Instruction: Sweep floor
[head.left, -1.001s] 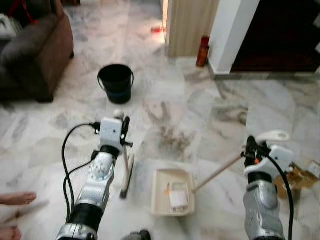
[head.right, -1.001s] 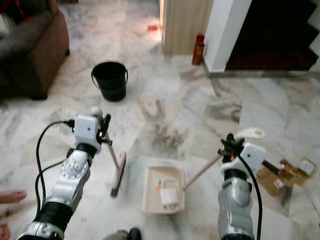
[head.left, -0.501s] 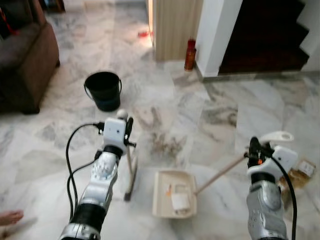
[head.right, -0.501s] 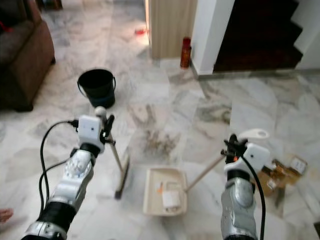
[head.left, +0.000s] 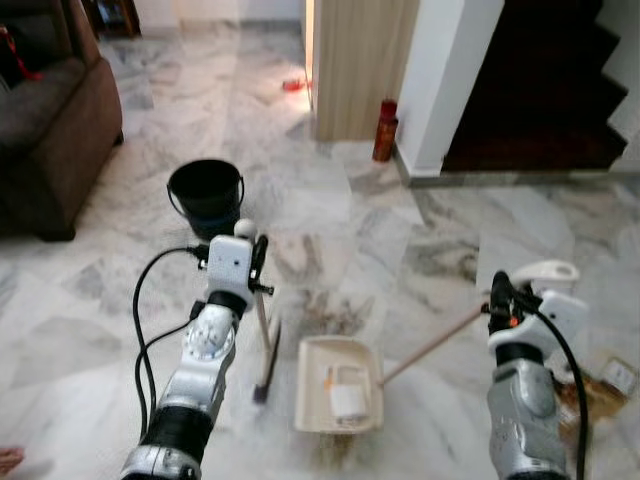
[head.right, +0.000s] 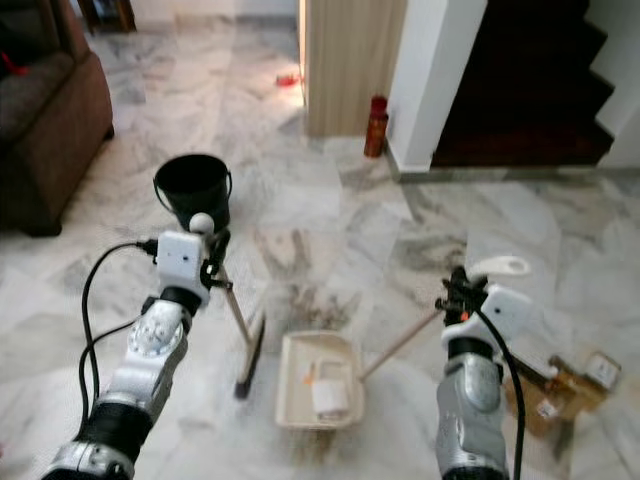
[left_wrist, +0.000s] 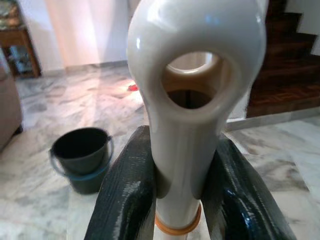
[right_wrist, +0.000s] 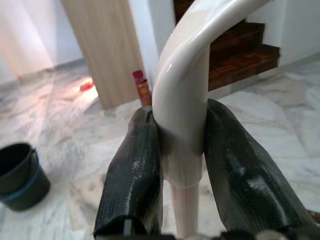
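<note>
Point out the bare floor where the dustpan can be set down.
Bare marble lies between the bucket and the sofa, and between the dirt patch and the stairs. It is crowded around the dustpan, with the broom alongside and cardboard scraps by the right gripper.

We're over a white marble floor (head.left: 120, 330) veined in grey, with a brownish smear of dirt (head.left: 325, 315) on it, a cream dustpan (head.left: 338, 385) on a pale tan stick, and a black bucket (head.left: 206, 195) banded in blue. Black fingers (left_wrist: 127, 195) of our left end effector (left_wrist: 175, 200) flank a glossy cream broom handle (left_wrist: 192, 100) ringed in orange, and our right end effector (right_wrist: 182, 165) shows the same black against cream. Beyond sit a dark brown sofa (head.left: 55, 130), a light wood panel (head.left: 360, 60), a red bottle (head.left: 385, 130) and dark reddish-brown stairs (head.left: 540, 80).
</note>
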